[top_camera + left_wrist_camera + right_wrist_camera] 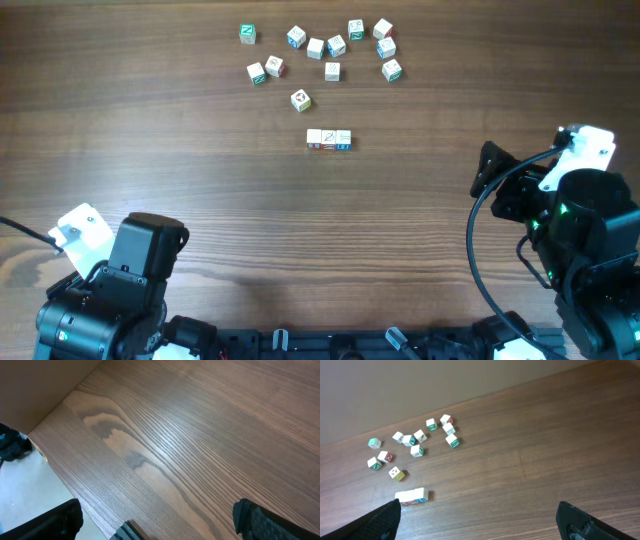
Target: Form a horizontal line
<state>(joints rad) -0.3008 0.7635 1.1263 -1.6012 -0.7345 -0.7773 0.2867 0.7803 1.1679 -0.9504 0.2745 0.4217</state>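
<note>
1. Position. The short straight row of three small white cubes with coloured letter marks lies near the middle of the brown wood-grain table. It sits just below the loose scattered white cubes and touches none of them. The nearest single loose cube stands a little above the row's left end.
2. Orientation. In the overhead view the row's long axis runs left to right, parallel to the table's near edge. The right wrist view shows the same row slightly slanted, which is probably an effect of the camera angle. The cubes meet face to face with no visible gap.
3. Handling (judged). The cubes look light, rigid and hard-faced, and they do not look fragile. They are separate pieces, so the row would not lift as one body. A push at either end would probably slide it on the smooth wood or break its alignment.
4. Where to hold (judged). Grip one cube at a time, by its front and back faces, with the fingers set across the row's axis. The side faces of the middle cube are blocked by its neighbours.
5. Claws. The left gripper is spread wide over bare table and holds nothing. The right gripper is likewise spread and empty, well apart from the row.
</note>
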